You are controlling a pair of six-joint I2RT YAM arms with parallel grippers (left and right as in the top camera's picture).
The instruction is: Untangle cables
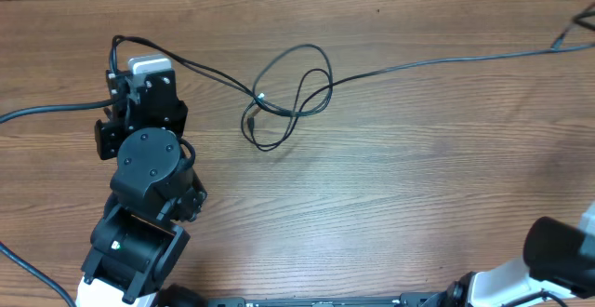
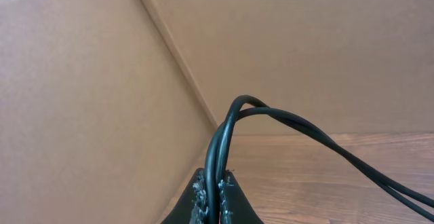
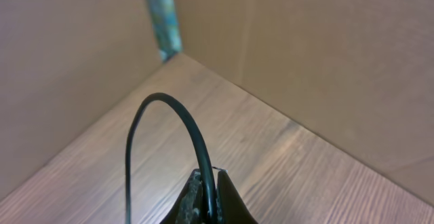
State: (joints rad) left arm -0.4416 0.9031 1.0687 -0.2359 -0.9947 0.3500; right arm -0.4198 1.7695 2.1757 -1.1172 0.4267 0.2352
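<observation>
Your thin black cables lie in a loose knot of overlapping loops on the wood-grain tabletop, near the middle of the far edge. Within the knot you can see one silvery tip on the left side of the loops. A small black plug lies just below it, toward the near edge. From the knot, two strands run left toward the far-left corner and reach the head of your left arm. Another runs in a long line to the right and leaves the overhead view near the far-right corner.

In the left wrist view, your left gripper is pressed together on two black strands side by side. They rise from between the fingers, arch over and drop away to the right across the tabletop.

In the right wrist view, your right gripper is pinching a single black strand. It climbs out of the fingers, curves over to the left and hangs down past the bottom of the view. The overhead view does not show this gripper.

Brown cardboard walls stand behind the tabletop in both wrist views.
</observation>
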